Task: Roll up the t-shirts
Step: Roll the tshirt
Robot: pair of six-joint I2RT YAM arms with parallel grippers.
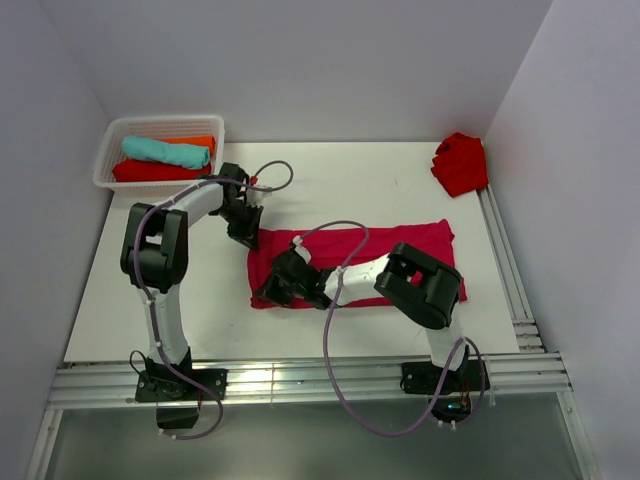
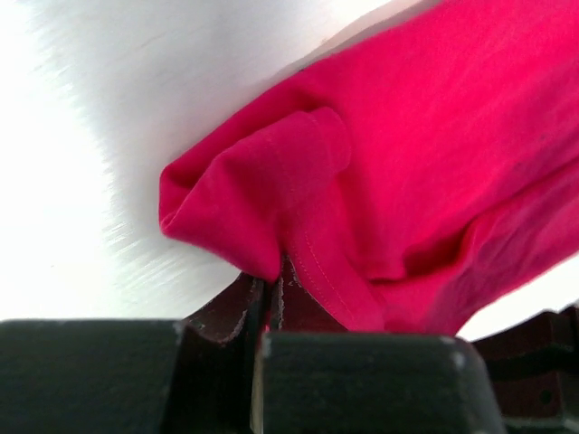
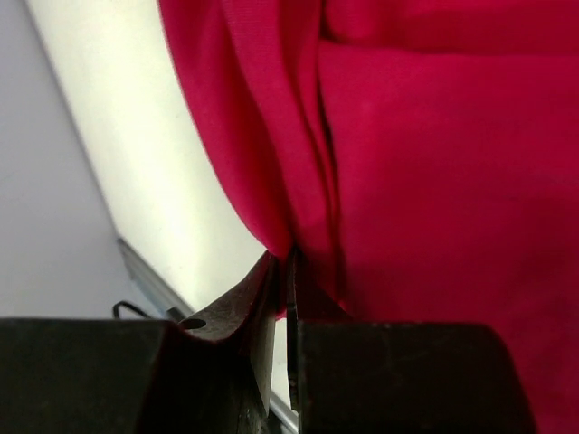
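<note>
A pinkish-crimson t-shirt [image 1: 390,255] lies folded into a long band across the table. My left gripper [image 1: 247,236] is shut on its far-left corner; the left wrist view shows the jaws pinching the sleeve hem [image 2: 298,226]. My right gripper [image 1: 272,292] is shut on the near-left corner; the right wrist view shows cloth folds [image 3: 407,163] clamped between the jaws. A scarlet t-shirt [image 1: 461,163] lies crumpled at the far right. Rolled teal [image 1: 166,151], orange [image 1: 196,142] and scarlet [image 1: 150,172] t-shirts lie in the basket.
A white mesh basket [image 1: 110,150] stands at the far left corner. A metal rail [image 1: 505,260] runs along the table's right edge and another [image 1: 300,380] along the near edge. Walls close in on the left, back and right.
</note>
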